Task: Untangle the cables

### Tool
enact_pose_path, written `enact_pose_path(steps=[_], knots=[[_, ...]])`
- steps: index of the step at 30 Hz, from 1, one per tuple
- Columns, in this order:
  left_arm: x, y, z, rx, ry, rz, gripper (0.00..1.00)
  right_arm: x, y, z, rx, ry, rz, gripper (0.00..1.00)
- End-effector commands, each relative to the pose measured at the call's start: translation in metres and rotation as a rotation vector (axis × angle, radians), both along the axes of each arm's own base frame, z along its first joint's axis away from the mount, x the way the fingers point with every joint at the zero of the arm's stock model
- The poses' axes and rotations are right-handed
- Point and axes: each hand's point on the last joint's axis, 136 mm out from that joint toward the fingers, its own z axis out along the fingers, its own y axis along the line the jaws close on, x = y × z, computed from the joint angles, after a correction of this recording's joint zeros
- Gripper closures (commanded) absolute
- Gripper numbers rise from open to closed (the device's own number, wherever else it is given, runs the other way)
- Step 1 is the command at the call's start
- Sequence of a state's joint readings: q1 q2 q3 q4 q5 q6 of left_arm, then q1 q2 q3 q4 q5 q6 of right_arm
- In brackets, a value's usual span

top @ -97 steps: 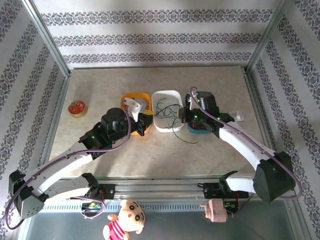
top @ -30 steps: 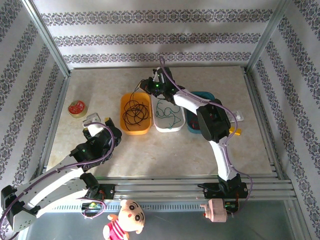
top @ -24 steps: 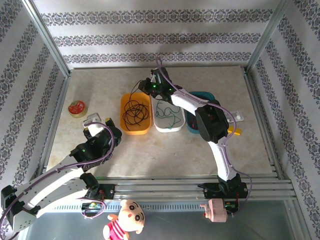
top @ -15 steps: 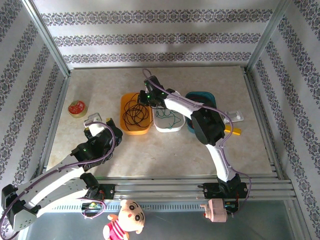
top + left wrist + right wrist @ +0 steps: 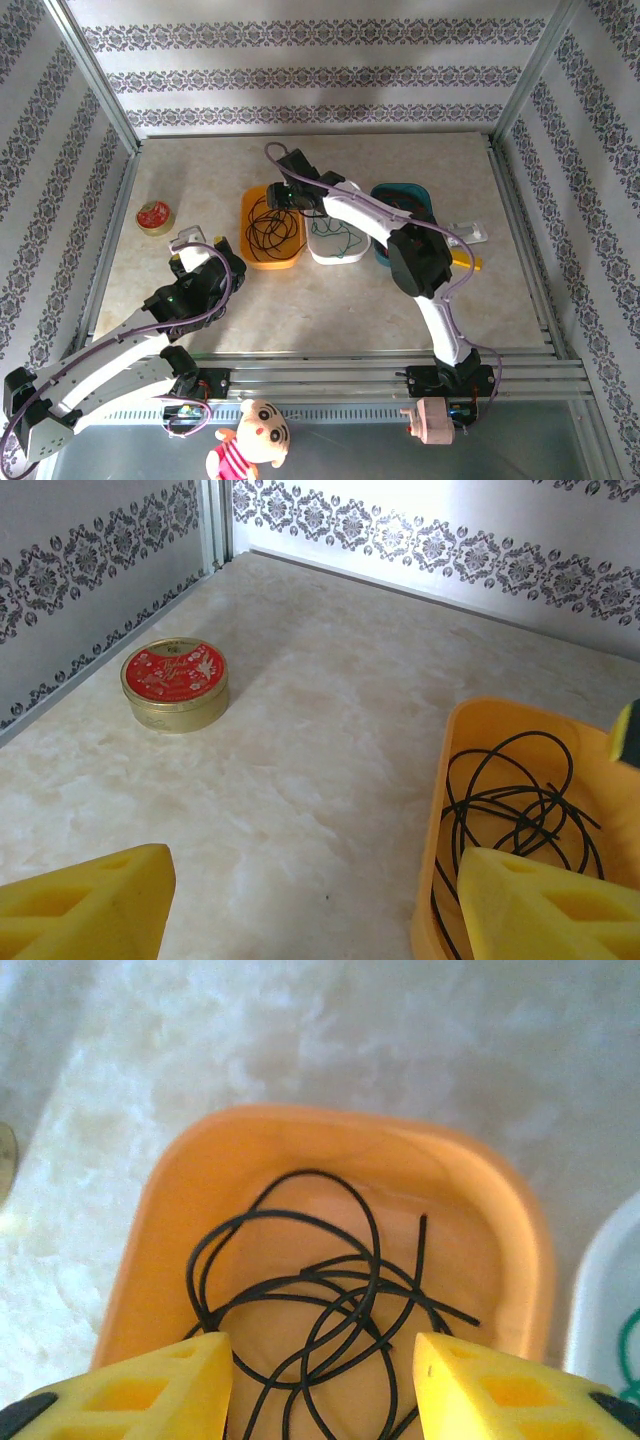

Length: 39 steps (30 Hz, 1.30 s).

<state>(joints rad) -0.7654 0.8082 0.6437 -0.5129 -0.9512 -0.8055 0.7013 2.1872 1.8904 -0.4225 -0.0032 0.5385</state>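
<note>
One pale, marble-patterned table [image 5: 330, 310], smooth and hard, is recorded as carrying three shallow, round-cornered plastic trays in a row: orange tray [image 5: 247, 215], white tray [image 5: 335, 256] and teal tray [image 5: 412, 189], the last partly covered by the right arm. Over the orange tray the right claw [image 5: 318, 1360] is held with its yellow wedge-shaped fingers parted and nothing between them; the left claw [image 5: 310, 870] is spread wide and empty beside that tray. One round gold tin [image 5: 175, 683], red-lidded, is set well apart. One black cable [image 5: 370, 1250] lies loosely coiled inside the orange tray, one green cable [image 5: 337, 232] inside the white. Both are judged very light, limp, springy and prone to slip; hold is best taken on a single raised loop or free end, away from crossings.
</note>
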Motion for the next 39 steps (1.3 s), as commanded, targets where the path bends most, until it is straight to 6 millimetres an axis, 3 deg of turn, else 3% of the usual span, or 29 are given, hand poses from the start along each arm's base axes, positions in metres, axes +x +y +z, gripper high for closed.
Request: enact_pose_path(steps=[1, 4, 7, 9, 11, 12, 14, 15, 16, 19, 24, 28, 30, 34, 37, 39], knots=[[0.001, 0.004, 0.016, 0.035, -0.023, 0.013, 0.25, -0.005, -0.019, 0.060, 0.005, -0.130, -0.024, 0.49], [0.001, 0.006, 0.017, 0.059, -0.024, 0.020, 0.23, -0.020, -0.041, 0.081, 0.031, -0.185, -0.041, 0.48], [0.000, 0.011, 0.018, 0.093, -0.024, 0.028, 0.21, -0.045, -0.079, 0.091, 0.006, -0.242, -0.083, 0.48], [0.000, 0.018, 0.018, 0.146, -0.019, 0.038, 0.15, -0.066, -0.119, 0.094, -0.059, -0.303, -0.133, 0.47], [-0.004, 0.033, 0.020, 0.195, -0.014, 0.094, 0.01, -0.087, -0.163, 0.096, -0.132, -0.386, -0.195, 0.44], [-0.006, 0.044, 0.021, 0.215, -0.012, 0.137, 0.01, -0.098, -0.190, 0.098, -0.173, -0.433, -0.240, 0.41], [-0.008, 0.063, 0.021, 0.241, -0.008, 0.205, 0.01, -0.119, -0.238, 0.101, -0.268, -0.523, -0.320, 0.29], [-0.007, 0.071, 0.019, 0.256, -0.006, 0.230, 0.01, -0.129, -0.262, 0.101, -0.319, -0.578, -0.360, 0.10], [-0.005, 0.076, 0.017, 0.272, -0.002, 0.249, 0.01, -0.135, -0.281, 0.101, -0.360, -0.630, -0.392, 0.02], [0.003, 0.089, 0.009, 0.326, -0.003, 0.297, 0.01, -0.152, -0.338, 0.089, -0.462, -0.735, -0.528, 0.02], [0.017, 0.100, -0.026, 0.412, 0.015, 0.313, 0.01, -0.168, -0.409, 0.030, -0.448, -0.637, -0.751, 0.02], [0.027, 0.103, -0.068, 0.359, 0.113, 0.285, 0.01, -0.164, -0.420, 0.006, -0.467, -0.639, -0.750, 0.02], [0.038, 0.099, -0.079, 0.355, 0.170, 0.248, 0.01, -0.157, -0.423, -0.003, -0.467, -0.603, -0.761, 0.02], [0.071, 0.081, -0.086, 0.390, 0.182, 0.115, 0.01, -0.134, -0.418, -0.001, -0.484, -0.648, -0.741, 0.02], [0.091, 0.076, -0.088, 0.391, 0.164, 0.067, 0.01, -0.105, -0.407, 0.005, -0.521, -0.707, -0.672, 0.02], [0.102, 0.078, -0.089, 0.366, 0.154, 0.060, 0.01, -0.084, -0.391, -0.008, -0.457, -0.693, -0.588, 0.02]])
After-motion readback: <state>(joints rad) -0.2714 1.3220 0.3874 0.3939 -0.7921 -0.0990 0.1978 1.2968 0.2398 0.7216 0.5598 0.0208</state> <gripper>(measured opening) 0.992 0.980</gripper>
